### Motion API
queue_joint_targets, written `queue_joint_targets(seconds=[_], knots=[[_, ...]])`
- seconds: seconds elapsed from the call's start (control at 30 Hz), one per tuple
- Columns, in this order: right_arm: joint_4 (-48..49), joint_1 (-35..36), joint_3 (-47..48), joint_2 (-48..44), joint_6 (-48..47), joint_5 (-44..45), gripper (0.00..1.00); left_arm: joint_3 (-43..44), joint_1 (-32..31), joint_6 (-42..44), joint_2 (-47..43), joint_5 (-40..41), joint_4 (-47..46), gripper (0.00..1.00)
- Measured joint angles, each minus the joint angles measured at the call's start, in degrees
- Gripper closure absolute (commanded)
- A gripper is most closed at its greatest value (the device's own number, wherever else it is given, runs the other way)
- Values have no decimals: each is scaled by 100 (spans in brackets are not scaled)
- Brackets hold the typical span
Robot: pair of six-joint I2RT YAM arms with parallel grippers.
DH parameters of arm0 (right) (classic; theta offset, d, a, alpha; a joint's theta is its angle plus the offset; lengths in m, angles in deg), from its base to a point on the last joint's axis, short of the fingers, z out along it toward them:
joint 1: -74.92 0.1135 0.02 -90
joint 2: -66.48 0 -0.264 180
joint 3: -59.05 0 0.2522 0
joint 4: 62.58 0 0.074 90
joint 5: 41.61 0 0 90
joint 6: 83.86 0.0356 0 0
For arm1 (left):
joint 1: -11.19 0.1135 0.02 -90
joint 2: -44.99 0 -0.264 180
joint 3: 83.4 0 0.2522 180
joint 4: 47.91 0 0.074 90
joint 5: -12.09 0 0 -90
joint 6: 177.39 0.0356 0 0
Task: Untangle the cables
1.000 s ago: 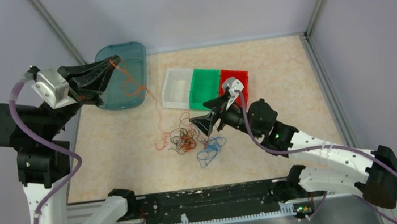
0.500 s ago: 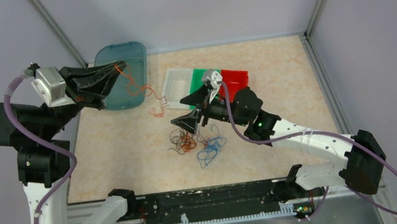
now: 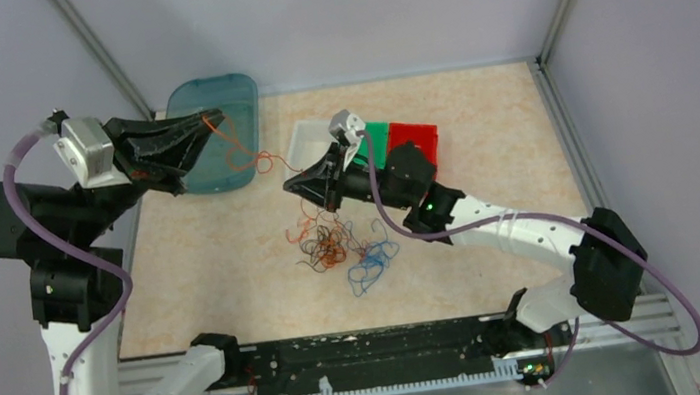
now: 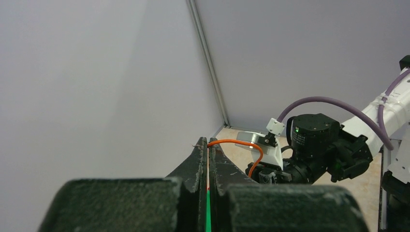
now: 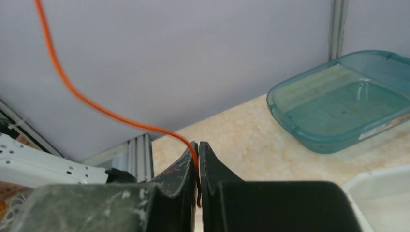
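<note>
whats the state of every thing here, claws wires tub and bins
left claw: shut on orange wire
right claw: shut on orange wire
orange wire: lifted, hanging slack between both claws
tangle: loose heap on the table, blue, orange and dark wires still knotted
tub: empty, lid off
bins: in a row, partly hidden by the right arm

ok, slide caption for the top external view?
The left gripper and right gripper each pinch an orange wire strung between them; the remaining cables lie tangled on the table.

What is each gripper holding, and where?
The left gripper pinches an orange wire near its end; right gripper pinches what looks like the same wire farther along.
</note>
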Motion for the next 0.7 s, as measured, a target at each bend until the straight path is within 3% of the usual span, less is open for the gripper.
queue_joint_targets(seconds=[0.33,0.6,0.7], knots=[[-107,0,0,-280,-48,352,100,-83,0,114,-181,20,79,100],[-114,-4,0,-619,-33,564,100,-813,0,240,-450,216,101,100],[-118,-39,0,-629,59,588,100,-1115,0,238,-494,258,109,93]])
